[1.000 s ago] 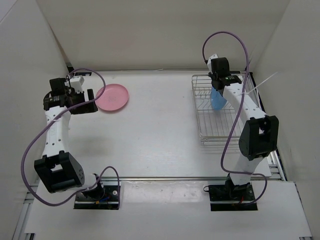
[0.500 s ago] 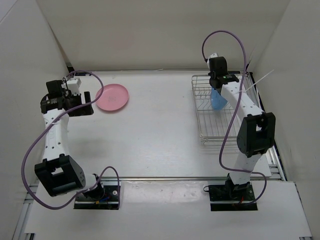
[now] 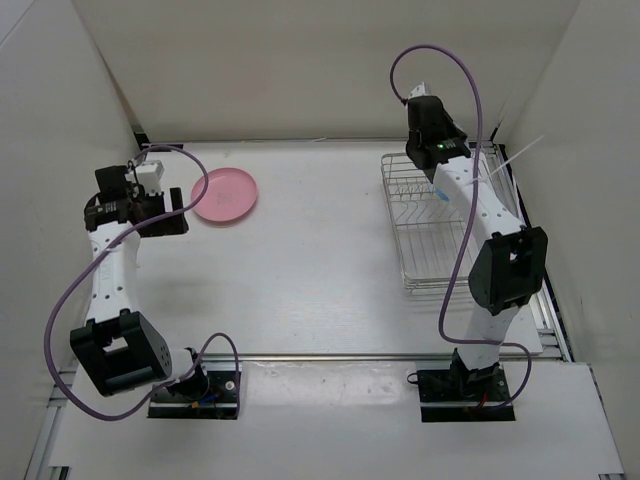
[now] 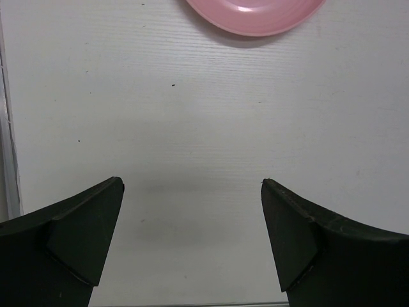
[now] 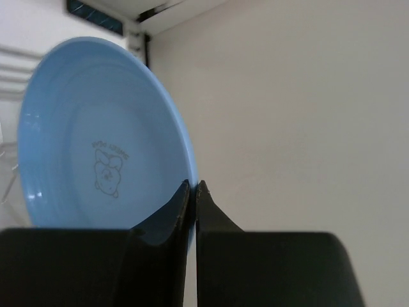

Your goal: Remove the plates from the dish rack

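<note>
The pink plate point(image 3: 225, 195) lies flat on the table at the back left; its near edge shows at the top of the left wrist view point(image 4: 255, 13). My left gripper point(image 3: 165, 212) point(image 4: 192, 185) is open and empty, just left of the pink plate and apart from it. My right gripper point(image 3: 428, 125) point(image 5: 193, 187) is shut on the rim of the light blue plate point(image 5: 102, 141), which it holds upright and raised over the far end of the dish rack point(image 3: 435, 225). In the top view the blue plate is mostly hidden by the arm.
White walls enclose the table on the left, back and right. The rack stands close to the right wall. A purple cable loops above each arm. A white strip point(image 3: 520, 160) sticks out near the rack's far right corner.
My right gripper has lifted the blue plate up out of the rack and toward the back wall. My left gripper barely moved beside the pink plate.
</note>
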You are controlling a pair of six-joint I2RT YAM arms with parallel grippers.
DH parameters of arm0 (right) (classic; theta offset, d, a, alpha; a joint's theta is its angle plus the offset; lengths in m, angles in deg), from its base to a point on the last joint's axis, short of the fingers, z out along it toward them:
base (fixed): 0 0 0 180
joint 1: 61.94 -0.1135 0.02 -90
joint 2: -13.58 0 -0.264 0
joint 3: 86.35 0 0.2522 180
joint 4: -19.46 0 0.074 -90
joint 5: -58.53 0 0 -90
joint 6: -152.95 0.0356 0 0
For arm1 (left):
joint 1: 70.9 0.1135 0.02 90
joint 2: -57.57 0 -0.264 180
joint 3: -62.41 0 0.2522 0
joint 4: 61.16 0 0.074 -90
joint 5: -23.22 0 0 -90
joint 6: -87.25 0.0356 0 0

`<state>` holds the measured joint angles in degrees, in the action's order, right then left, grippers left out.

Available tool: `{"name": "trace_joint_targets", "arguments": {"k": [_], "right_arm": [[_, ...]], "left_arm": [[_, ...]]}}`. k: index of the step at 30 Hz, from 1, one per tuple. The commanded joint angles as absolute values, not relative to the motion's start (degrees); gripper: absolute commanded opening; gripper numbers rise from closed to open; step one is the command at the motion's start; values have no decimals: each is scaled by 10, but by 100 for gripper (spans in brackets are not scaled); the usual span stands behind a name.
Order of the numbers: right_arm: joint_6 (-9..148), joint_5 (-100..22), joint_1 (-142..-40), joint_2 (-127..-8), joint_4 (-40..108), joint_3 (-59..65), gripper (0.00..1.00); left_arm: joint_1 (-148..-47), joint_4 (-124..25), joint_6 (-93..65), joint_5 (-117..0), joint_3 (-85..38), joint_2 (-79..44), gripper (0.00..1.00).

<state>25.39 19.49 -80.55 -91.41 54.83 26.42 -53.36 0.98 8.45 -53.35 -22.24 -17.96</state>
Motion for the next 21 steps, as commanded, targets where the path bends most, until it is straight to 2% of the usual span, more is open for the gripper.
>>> {"name": "trace_joint_targets", "arguments": {"k": [1, 3, 5, 10, 14, 17, 21], "right_arm": [[192, 262, -808, -910, 433, 319, 0], [180, 261, -808, -886, 413, 331, 0], [234, 253, -813, -865, 438, 371, 0], [401, 101, -834, -789, 648, 433, 0], [450, -9, -860, -736, 680, 352, 0], [471, -201, -860, -689, 695, 270, 0], [484, -287, -866, -673, 690, 216, 0]], "left_arm": [[-530, -17, 79, -531, -216, -174, 100], [-530, -34, 71, -523, -203, -174, 100], [-546, -39, 65, -507, -203, -179, 100], [-586, -50, 45, -420, -269, -217, 100], [-640, -31, 28, -319, -364, -261, 100], [-700, -37, 16, -277, -419, -282, 100], [-787, -50, 2, -271, -469, -303, 100]]}}
